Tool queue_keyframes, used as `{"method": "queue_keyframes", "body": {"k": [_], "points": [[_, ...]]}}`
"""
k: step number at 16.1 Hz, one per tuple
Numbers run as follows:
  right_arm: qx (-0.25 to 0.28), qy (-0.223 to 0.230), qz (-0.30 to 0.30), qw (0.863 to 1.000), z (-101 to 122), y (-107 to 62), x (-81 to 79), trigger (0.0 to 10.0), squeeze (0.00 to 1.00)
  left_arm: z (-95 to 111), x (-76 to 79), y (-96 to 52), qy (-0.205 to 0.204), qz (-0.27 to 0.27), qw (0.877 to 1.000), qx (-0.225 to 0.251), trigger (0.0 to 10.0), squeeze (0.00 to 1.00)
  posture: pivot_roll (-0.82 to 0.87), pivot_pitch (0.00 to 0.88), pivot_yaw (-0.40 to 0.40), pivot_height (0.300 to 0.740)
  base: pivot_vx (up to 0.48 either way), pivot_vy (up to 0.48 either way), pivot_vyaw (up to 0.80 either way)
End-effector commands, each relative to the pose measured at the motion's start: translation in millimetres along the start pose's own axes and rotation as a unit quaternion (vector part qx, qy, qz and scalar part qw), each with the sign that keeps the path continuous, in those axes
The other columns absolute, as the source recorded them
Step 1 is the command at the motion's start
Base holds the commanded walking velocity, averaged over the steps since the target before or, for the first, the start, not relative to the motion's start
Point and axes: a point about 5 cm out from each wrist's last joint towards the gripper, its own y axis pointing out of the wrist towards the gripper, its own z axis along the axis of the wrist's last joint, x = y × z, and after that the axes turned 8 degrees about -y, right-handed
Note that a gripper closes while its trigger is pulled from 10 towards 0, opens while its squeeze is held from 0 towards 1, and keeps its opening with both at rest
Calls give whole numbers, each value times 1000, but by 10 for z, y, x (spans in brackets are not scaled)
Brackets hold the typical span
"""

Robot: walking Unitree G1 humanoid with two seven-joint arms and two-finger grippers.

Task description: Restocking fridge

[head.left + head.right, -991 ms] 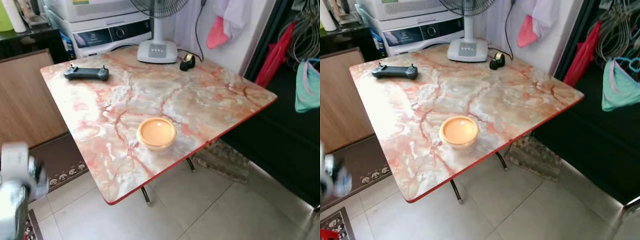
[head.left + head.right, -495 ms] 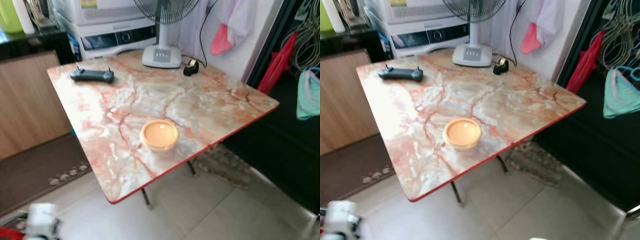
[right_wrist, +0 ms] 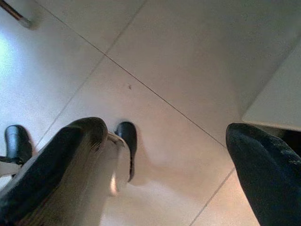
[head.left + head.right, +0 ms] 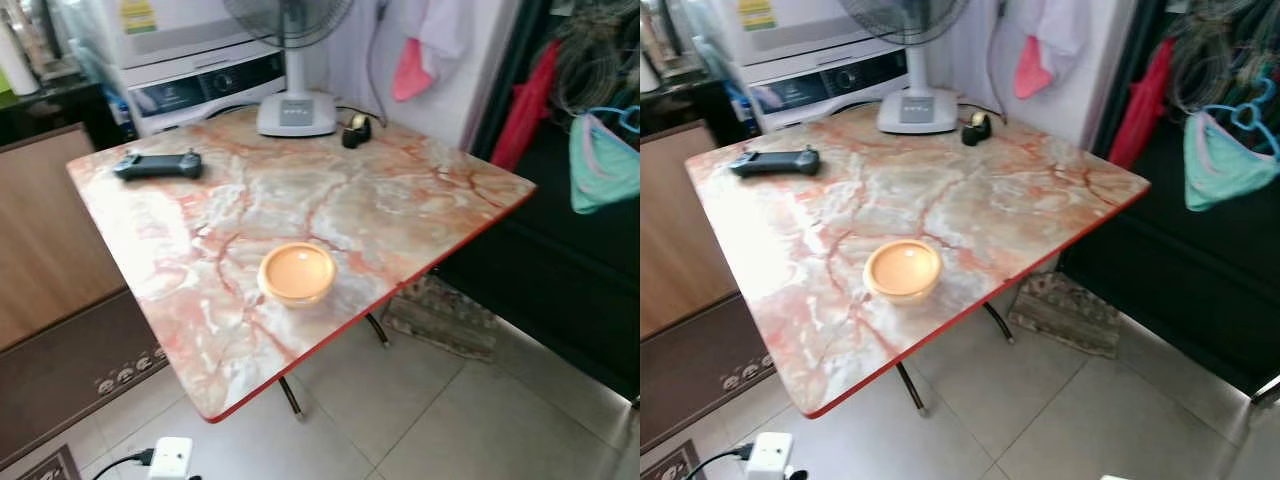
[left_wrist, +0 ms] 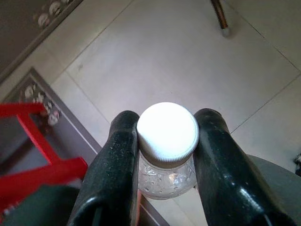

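Observation:
My left gripper point(image 5: 167, 123) is shut on a clear bottle with a white screw cap point(image 5: 167, 134), its fingers clamped on the neck just under the cap. It hangs over the tiled floor. My right gripper point(image 3: 164, 134) stands open above the floor tiles with nothing between its fingers. Ahead stands a marble-patterned table with a red edge point(image 4: 400, 215). A round orange lidded container point(image 4: 296, 274) rests on the table near its front edge.
On the table are a black handheld controller point(image 4: 156, 164), a white fan base point(image 4: 296, 113) and a small black tape dispenser point(image 4: 355, 130). White appliances stand behind it. A white block with a black cable point(image 4: 171, 457), part of my left arm, shows above the floor. Clothes hang at right point(image 4: 603, 165).
The head camera has shifted, so the table sits a little differently in the picture. The blurred white and silver shape at lower left has moved down and right to the bottom edge of the view. The table's things have not moved.

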Motion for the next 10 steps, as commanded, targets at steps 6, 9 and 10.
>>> {"method": "queue_keyframes", "body": {"k": [6, 9, 10], "points": [[-1, 11, 8, 1000, -10, 15, -139, 10000, 0, 11, -114, 7, 26, 17, 1000, -2, 10000, 0, -13, 0, -50, 740, 0, 0, 0], [2, 22, 16, 1000, -24, 18, -238, 10000, 0, 8, -225, -2, 4, 35, 999, -5, 10000, 0, 13, 0, -5, 740, 0, 0, 0], [3, 29, 17, 999, -25, 18, -249, 10000, 0, 1, -226, -2, 7, 31, 999, -9, 10000, 0, 6, 0, 2, 740, 0, 0, 0]]}}
